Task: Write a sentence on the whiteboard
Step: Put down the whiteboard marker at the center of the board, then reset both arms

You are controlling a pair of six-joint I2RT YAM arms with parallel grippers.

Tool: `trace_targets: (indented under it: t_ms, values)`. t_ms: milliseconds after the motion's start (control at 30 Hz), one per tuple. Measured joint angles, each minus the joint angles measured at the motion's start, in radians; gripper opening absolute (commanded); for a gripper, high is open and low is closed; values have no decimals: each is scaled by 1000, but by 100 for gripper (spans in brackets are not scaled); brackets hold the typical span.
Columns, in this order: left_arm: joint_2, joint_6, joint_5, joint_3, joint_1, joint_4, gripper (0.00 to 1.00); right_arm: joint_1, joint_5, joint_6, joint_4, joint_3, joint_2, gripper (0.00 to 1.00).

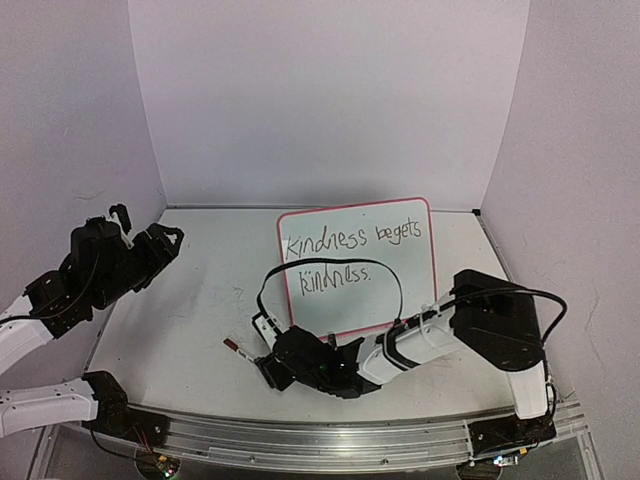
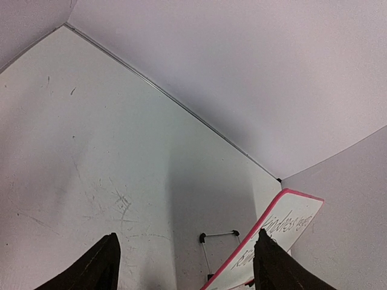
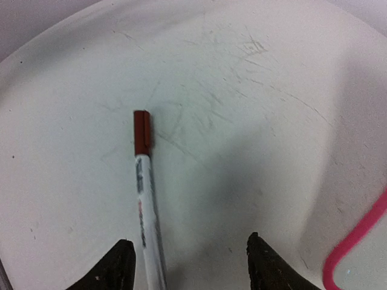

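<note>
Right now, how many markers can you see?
1. The marker lies on the table inside the open right claw, near the whiteboard. The right arm may hide others.

Left of the standing whiteboard (image 1: pixel 357 262) the tabletop (image 1: pixel 190 300) gives passing room; a marker (image 3: pixel 147 199) lies between the spread fingers (image 3: pixel 266 269) of the right hand (image 3: pixel 188 266).

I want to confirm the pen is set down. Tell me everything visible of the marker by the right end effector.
The marker is a slim white barrel with dark and red print, capped in dark red. It lies flat on the scuffed white table, cap pointing away from the right end effector, whose jaws stand open either side of it. The barrel runs close to one finger; contact cannot be told. It lies clear of the whiteboard.
</note>
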Motion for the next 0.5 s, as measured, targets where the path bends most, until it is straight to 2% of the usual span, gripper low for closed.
trace_targets:
  t_ms: [100,267,367,500]
  values:
    - [19,46,-1,44,0,-6,84,0,27,21,-68,-131,-154,71]
    - [54,155,-4,139,0,-8,93,0,122,40,-222,-264,-586,97]
    - [71,216,-22,194,0,-9,96,0,224,38,-307,-256,-849,98]
    - [96,292,-54,281,0,-10,96,0,372,12,-456,-189,-1077,98]
